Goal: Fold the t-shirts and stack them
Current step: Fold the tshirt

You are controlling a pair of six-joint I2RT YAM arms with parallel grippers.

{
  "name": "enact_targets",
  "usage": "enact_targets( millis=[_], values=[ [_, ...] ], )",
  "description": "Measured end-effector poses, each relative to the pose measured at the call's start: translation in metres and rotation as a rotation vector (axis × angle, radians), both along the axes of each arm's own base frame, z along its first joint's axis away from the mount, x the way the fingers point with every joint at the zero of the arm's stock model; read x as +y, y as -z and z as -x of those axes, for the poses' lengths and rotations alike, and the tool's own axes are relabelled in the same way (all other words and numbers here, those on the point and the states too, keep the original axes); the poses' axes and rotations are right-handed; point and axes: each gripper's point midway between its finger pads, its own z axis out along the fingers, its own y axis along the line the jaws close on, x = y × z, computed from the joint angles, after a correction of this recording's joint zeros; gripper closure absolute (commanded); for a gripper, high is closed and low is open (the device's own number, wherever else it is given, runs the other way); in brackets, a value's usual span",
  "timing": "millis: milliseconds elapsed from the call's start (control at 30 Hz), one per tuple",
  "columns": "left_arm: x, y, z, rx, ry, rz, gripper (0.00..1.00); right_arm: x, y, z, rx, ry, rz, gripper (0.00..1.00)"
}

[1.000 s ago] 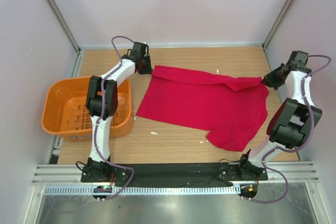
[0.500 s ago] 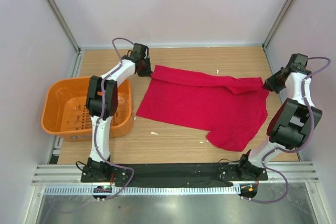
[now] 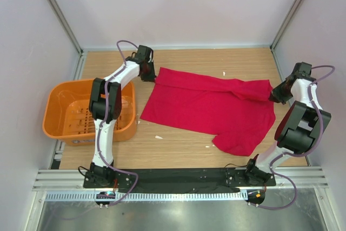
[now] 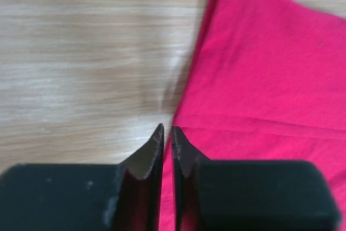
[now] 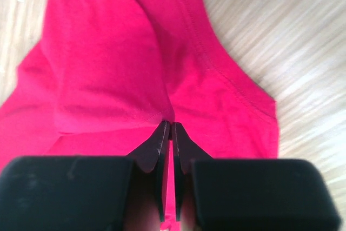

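Plain red t-shirt, orange basket

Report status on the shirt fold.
left pincer, right pincer shut on t-shirt, far corners. Cloth mostly spread, unfolded. orange basket apart, left.

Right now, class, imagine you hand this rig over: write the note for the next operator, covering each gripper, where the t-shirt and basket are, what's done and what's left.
Left gripper: shut on the t-shirt at its far-left corner.
Right gripper: shut on the far-right corner.
The t-shirt lies spread on the table, with a fold along its far edge.
Orange basket stands to its left, apart from it.
Done: shirt laid out.
Left: fold it, then stack it.
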Motion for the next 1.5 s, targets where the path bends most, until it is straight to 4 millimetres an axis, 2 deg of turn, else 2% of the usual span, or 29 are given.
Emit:
enact_targets(
  millis=[33, 133, 267, 333, 400, 500, 633, 767, 900, 1000, 1067, 1200, 1300, 1500],
  values=[
    [0.002, 0.002, 0.003, 0.011, -0.003, -0.01, 0.78, -0.001, 0.001, 0.002, 0.01, 0.0, 0.008, 0.81],
    [0.008, 0.004, 0.01, 0.035, -0.016, -0.05, 0.67, -0.009, 0.0, 0.009, 0.037, 0.003, 0.056, 0.71],
    [0.01, -0.009, 0.019, 0.032, -0.034, -0.099, 0.64, -0.012, -0.008, 0.015, 0.055, -0.011, 0.121, 0.54],
    [0.003, -0.027, 0.02, -0.002, -0.031, -0.103, 0.65, -0.01, -0.011, 0.015, 0.066, -0.034, 0.153, 0.52],
    [-0.007, -0.047, 0.02, -0.045, -0.024, -0.087, 0.69, -0.001, -0.014, 0.01, 0.054, -0.07, 0.156, 0.52],
    [-0.029, -0.073, 0.013, -0.107, -0.001, -0.032, 0.73, 0.023, -0.017, -0.004, 0.009, -0.144, 0.13, 0.51],
    [-0.057, -0.087, 0.007, -0.136, 0.034, 0.069, 0.72, 0.056, -0.021, -0.024, -0.058, -0.242, 0.081, 0.47],
    [-0.075, -0.073, 0.002, -0.114, 0.054, 0.142, 0.71, 0.073, -0.015, -0.04, -0.099, -0.291, 0.034, 0.45],
    [-0.083, -0.041, -0.003, -0.061, 0.065, 0.152, 0.72, 0.065, -0.001, -0.057, -0.081, -0.272, 0.031, 0.46],
    [-0.088, -0.027, -0.01, -0.045, 0.071, 0.154, 0.72, 0.049, 0.007, -0.077, -0.064, -0.241, 0.064, 0.44],
    [-0.091, -0.024, -0.016, -0.051, 0.073, 0.161, 0.72, 0.036, 0.009, -0.09, -0.056, -0.222, 0.096, 0.38],
    [-0.097, -0.024, -0.026, -0.068, 0.065, 0.189, 0.72, 0.01, 0.009, -0.113, -0.056, -0.189, 0.151, 0.36],
    [-0.1, -0.018, -0.033, -0.068, 0.034, 0.219, 0.73, -0.009, 0.012, -0.121, -0.055, -0.159, 0.17, 0.36],
    [-0.091, 0.013, -0.04, 0.009, -0.074, 0.279, 0.73, -0.03, 0.032, -0.137, -0.027, -0.144, 0.174, 0.35]
  ],
)
